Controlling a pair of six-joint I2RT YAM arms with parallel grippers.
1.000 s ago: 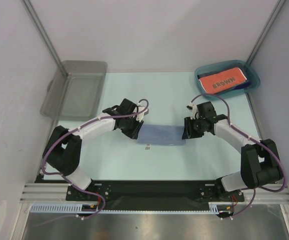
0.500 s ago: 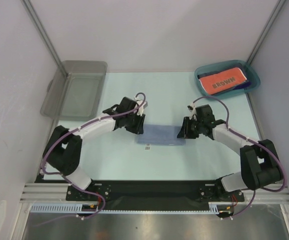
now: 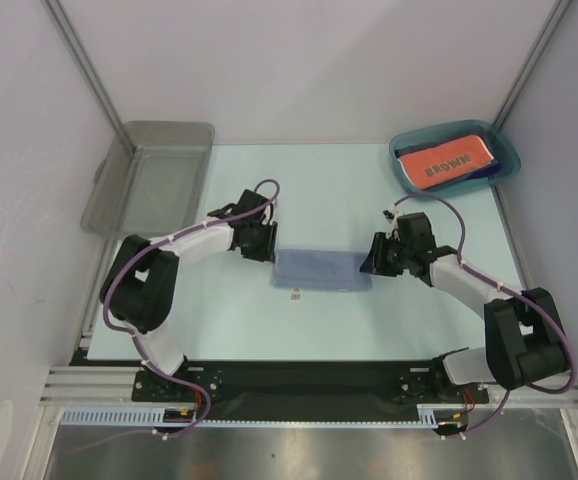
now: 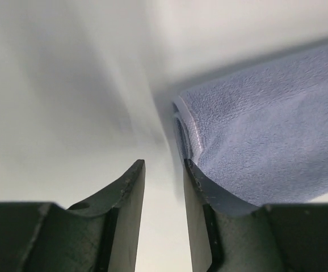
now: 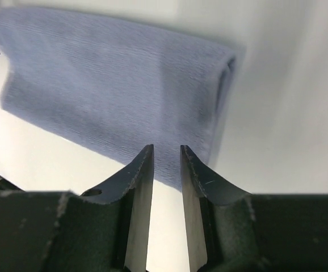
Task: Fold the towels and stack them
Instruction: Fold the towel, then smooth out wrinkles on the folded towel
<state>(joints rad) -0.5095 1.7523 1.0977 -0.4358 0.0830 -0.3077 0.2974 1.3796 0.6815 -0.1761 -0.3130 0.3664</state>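
Observation:
A grey-blue towel (image 3: 321, 270) lies folded flat as a strip in the middle of the table. It also shows in the left wrist view (image 4: 266, 130) and the right wrist view (image 5: 113, 85). My left gripper (image 3: 266, 245) sits just off the towel's upper left corner, jaws slightly apart with nothing between them (image 4: 163, 167). My right gripper (image 3: 372, 262) is at the towel's right end, jaws slightly apart and empty (image 5: 167, 150), tips over the cloth's near edge. An orange-red "BROWN" towel (image 3: 446, 159) lies on a darker cloth (image 3: 491, 171) in the teal bin (image 3: 510, 152).
A grey plastic bin (image 3: 154, 180) stands at the table's far left. White walls with metal posts close in the back and sides. The black arm-base rail runs along the near edge (image 3: 299, 378).
My left gripper has moved a little toward the far side of the table and turned. My right gripper has shifted only slightly. The towel lies still.

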